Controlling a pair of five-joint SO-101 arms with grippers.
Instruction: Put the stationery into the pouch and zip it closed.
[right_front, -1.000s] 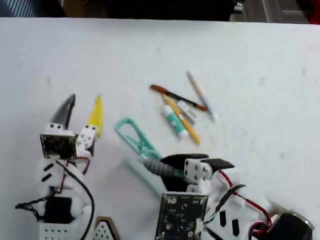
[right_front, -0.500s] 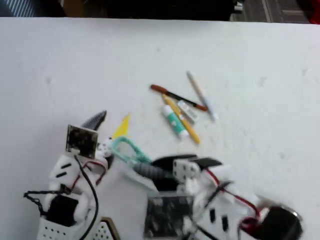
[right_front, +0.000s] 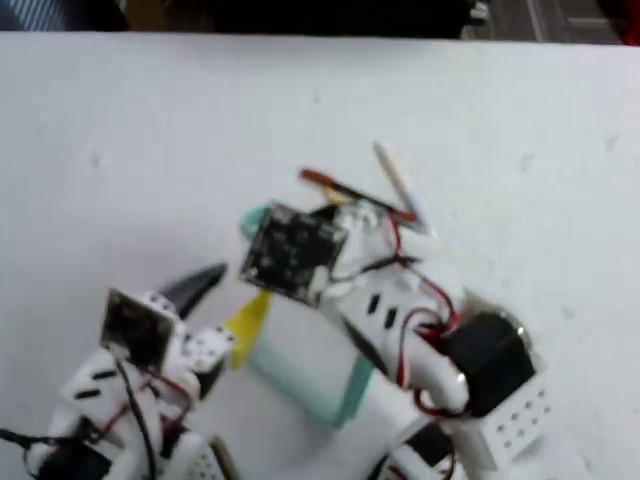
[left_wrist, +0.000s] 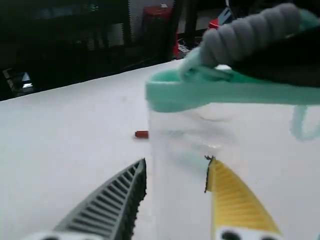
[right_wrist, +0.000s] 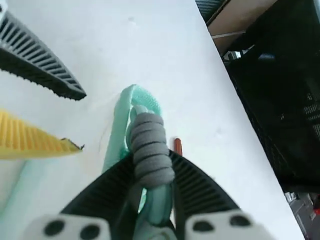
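Wrist views reveal right hand (right_wrist: 152, 167) clamping pouch (right_wrist: 118, 125), left hand (left_wrist: 176, 164) spread.

The pouch (right_front: 305, 362) is held up in the lower middle of the high view; the right gripper (right_wrist: 151, 170) grips its upper end; the left gripper (right_front: 222, 302) sits right at its left edge; the pens (right_front: 345, 187) lie above it, in the upper middle.

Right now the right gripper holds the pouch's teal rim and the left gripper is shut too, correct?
No: the left gripper is open, fingers apart in the left wrist view. The right gripper holds the teal rim of the pouch.
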